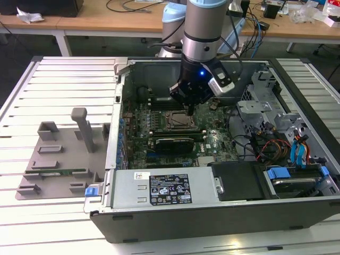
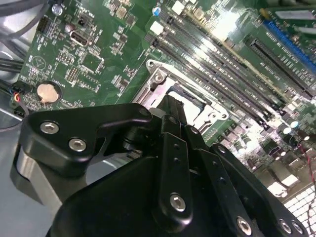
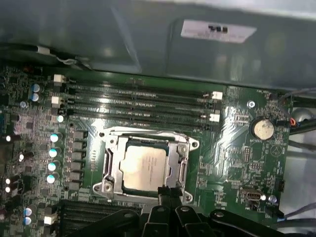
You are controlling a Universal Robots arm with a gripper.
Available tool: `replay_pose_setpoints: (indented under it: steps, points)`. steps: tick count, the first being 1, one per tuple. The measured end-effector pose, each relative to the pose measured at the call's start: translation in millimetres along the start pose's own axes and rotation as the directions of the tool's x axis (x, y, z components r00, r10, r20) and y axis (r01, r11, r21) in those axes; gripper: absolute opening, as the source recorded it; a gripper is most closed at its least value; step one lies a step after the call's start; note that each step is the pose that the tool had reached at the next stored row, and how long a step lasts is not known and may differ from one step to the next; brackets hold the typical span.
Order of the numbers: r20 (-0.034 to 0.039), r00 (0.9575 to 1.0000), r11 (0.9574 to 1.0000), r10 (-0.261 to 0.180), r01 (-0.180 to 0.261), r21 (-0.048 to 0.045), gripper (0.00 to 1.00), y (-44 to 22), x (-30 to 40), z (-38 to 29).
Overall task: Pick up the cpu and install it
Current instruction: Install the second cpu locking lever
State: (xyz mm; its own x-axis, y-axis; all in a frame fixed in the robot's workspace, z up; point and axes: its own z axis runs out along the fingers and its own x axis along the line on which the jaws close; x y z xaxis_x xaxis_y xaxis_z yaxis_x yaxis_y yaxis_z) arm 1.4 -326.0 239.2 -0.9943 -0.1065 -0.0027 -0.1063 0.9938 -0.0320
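With the cpu (image 3: 142,163) already lying inside the socket frame (image 3: 111,165) on the motherboard (image 3: 232,148), the gripper (image 3: 169,191) is hovering at its edge, fingertips together and gripping nothing.

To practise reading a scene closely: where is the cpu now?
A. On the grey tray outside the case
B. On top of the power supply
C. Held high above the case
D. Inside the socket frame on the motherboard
D: in the first wrist view the cpu lies flat inside the socket frame on the motherboard, with the gripper at the frame's edge.
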Motion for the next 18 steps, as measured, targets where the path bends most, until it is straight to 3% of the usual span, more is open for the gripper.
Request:
replay_pose_setpoints:
  steps: [1, 7, 8, 10, 11, 13, 15, 18]
  points:
    - [0.0000, 1.0000, 1.0000, 0.000, 0.000, 0.0000, 0.11, -7.4, 0.8, 0.2]
    - [0.0001, 1.0000, 1.0000, 0.000, 0.000, -0.0016, 0.11, -31.0, 3.4, 1.5]
    - [0.0012, 1.0000, 0.9999, 0.000, 0.000, -0.0114, 0.11, -35.4, 3.8, 1.9]
    - [0.0059, 1.0000, 0.9984, 0.001, 0.000, -0.0560, 0.11, -43.4, 4.8, 2.6]
    - [0.0092, 1.0000, 0.9963, 0.001, 0.000, -0.0863, 0.11, -50.0, 5.5, 3.1]
    - [0.0130, 0.9999, 0.9924, 0.002, 0.000, -0.1229, 0.11, -60.5, 6.8, 3.8]
    - [0.0143, 0.9999, 0.9909, 0.002, 0.000, -0.1346, 0.11, -65.5, 8.0, 4.1]
    - [0.0148, 0.9999, 0.9906, 0.002, 0.000, -0.1370, 0.11, -70.5, 12.4, 4.4]
